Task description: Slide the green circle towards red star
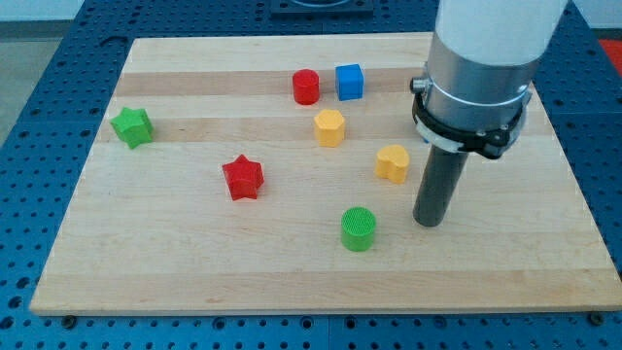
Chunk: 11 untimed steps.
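The green circle (359, 229) is a short ribbed cylinder near the board's lower middle. The red star (242, 178) lies to its upper left, about a hand's width away. My tip (429, 223) rests on the board just to the right of the green circle, apart from it, with a small gap between. The rod rises from there into the arm's grey and white body at the view's top right.
A yellow heart-shaped block (393, 162) lies just left of the rod. A yellow hexagon (329, 127), a red cylinder (306, 87) and a blue cube (350, 82) lie further up. A green star (131, 126) sits at the left. The wooden board (146, 262) lies on a blue perforated table.
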Tool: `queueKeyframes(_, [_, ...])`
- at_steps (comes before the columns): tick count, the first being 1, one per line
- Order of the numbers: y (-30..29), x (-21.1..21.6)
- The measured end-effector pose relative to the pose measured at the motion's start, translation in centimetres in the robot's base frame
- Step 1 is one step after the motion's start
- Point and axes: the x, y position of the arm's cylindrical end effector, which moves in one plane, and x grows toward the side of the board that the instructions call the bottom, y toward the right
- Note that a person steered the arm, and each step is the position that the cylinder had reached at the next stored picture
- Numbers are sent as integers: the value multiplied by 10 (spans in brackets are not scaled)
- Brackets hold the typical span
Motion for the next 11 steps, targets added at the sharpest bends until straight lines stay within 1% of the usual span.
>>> queueKeyframes(1, [0, 16])
queueKeyframes(3, [-33, 20])
queueKeyframes(4, [-40, 20])
queueKeyframes(6, [-48, 34])
queueKeyframes(7, [-74, 36])
queueKeyframes(10, [-100, 32])
queueKeyframes(11, [-102, 19])
